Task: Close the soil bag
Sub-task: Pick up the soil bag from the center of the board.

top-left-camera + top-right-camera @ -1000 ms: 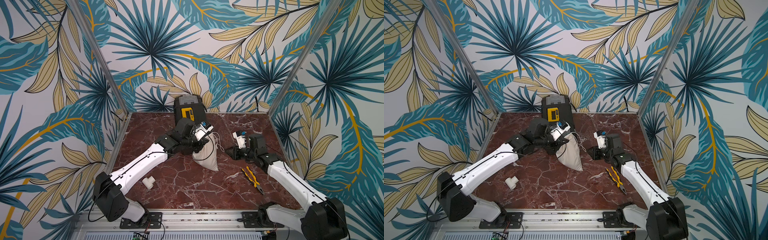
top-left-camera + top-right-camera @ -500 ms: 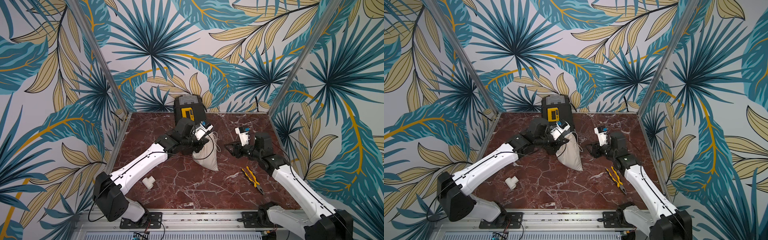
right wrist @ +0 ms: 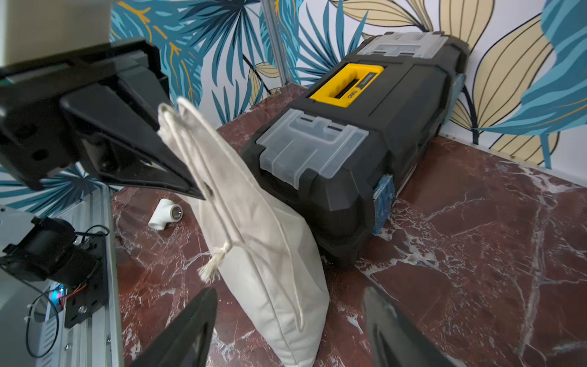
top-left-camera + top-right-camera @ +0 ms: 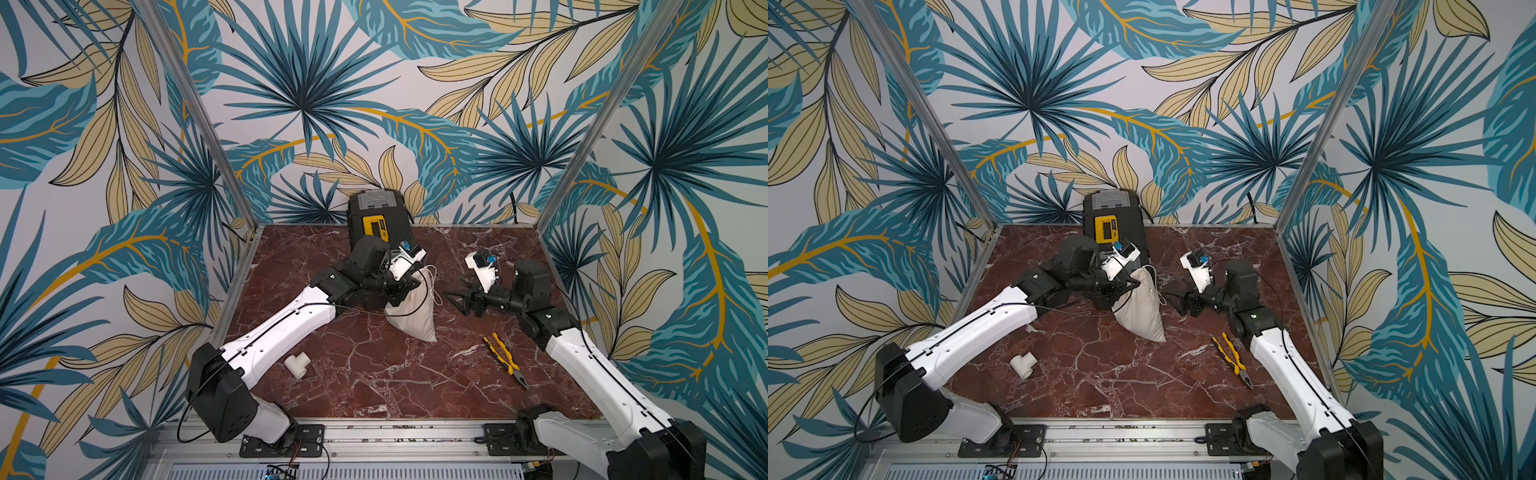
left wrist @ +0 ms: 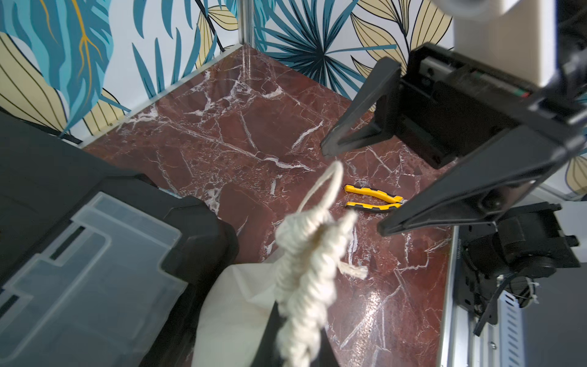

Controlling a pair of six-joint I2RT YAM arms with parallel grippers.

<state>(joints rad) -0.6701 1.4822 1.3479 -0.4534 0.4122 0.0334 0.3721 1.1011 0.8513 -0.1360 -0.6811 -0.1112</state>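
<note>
The soil bag (image 4: 409, 309) (image 4: 1140, 309), a cream-white cloth sack, hangs from my left gripper in front of the toolbox with its gathered top up. My left gripper (image 4: 413, 284) (image 4: 1133, 286) is shut on the bag's top edge, and in the right wrist view its black fingertips (image 3: 190, 187) pinch the hem of the soil bag (image 3: 254, 228). In the left wrist view the knotted cord (image 5: 305, 254) runs up between my left gripper's (image 5: 295, 346) fingers. My right gripper (image 4: 455, 297) (image 4: 1173, 301) (image 3: 289, 298) (image 5: 355, 190) stands open just right of the bag, holding nothing. The cord's tassel (image 3: 216, 257) hangs loose.
A black toolbox (image 4: 376, 224) (image 4: 1111, 224) (image 3: 365, 127) with a yellow handle lies behind the bag at the back wall. Yellow pliers (image 4: 505, 359) (image 4: 1233, 359) (image 5: 371, 198) lie front right, beside my right arm. A white pipe tee (image 4: 298, 365) (image 4: 1025, 365) (image 3: 165, 216) sits front left.
My right gripper's jaws have spread wide open beside the bag, and its wrist has lifted slightly. The left gripper and the bag have not moved.
</note>
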